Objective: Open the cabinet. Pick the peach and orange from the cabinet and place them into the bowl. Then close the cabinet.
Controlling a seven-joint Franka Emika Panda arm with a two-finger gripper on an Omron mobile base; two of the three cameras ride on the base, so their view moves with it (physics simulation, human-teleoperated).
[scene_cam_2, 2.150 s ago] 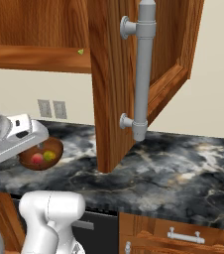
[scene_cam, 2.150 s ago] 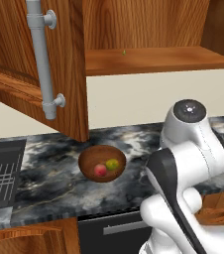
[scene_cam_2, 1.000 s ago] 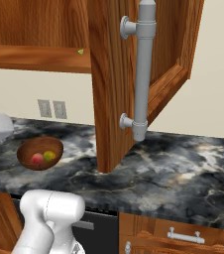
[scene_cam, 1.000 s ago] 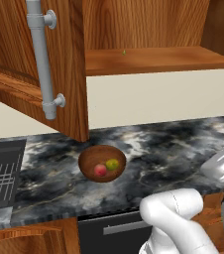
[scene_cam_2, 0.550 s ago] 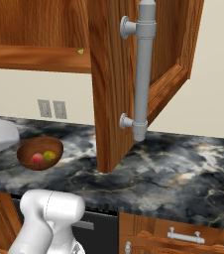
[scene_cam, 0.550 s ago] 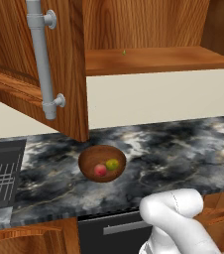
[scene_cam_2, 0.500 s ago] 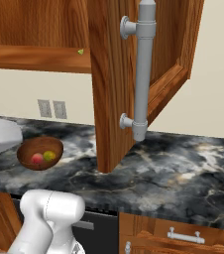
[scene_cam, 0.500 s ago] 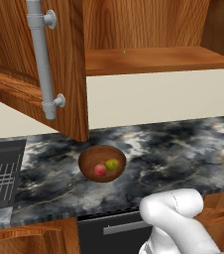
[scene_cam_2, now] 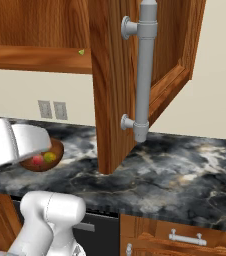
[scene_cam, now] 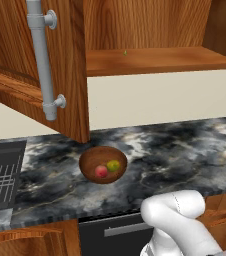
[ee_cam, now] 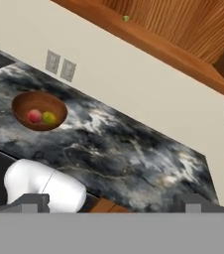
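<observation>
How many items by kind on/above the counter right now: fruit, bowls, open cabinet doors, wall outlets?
Fruit: 2, the peach and the orange, both in the bowl
Bowls: 1, the bowl on the counter
Open cabinet doors: 2, the left door and the right door
Wall outlets: 2, the outlets
Total: 7

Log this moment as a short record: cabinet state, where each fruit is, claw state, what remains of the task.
cabinet: open; left door and right door both swung out, shelf bare except for a tiny green speck
peach: in the bowl, reddish fruit
orange: in the bowl, yellow-green fruit, beside the peach
bowl: on the dark marble counter, below the left door
claw: open, holding nothing, facing the counter and wall
remaining: close the cabinet
</observation>
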